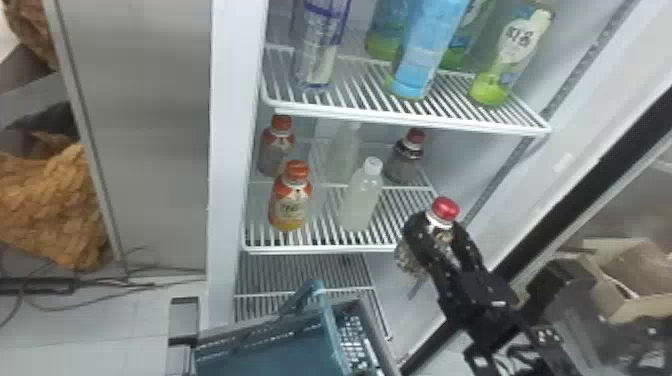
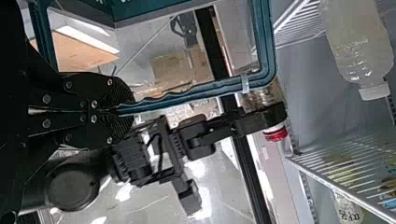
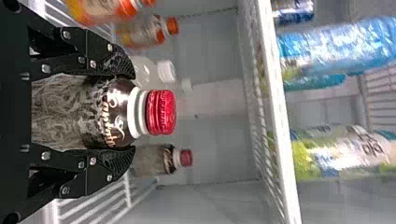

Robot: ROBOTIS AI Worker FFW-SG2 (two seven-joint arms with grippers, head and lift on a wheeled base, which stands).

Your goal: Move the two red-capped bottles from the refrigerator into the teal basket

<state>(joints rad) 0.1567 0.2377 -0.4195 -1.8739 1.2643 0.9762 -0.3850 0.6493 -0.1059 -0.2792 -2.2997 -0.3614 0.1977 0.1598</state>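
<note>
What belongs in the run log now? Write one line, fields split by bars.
right hand: closed on red-capped bottle | left hand: closed on teal basket handle | second red-capped bottle: rear right of middle shelf

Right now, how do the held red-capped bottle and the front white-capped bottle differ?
The held bottle has a dark label and red cap; the white-capped bottle is pale, with a white cap. The held bottle is in the right gripper, while the white-capped bottle stands on a wire shelf. Both are capped.
</note>
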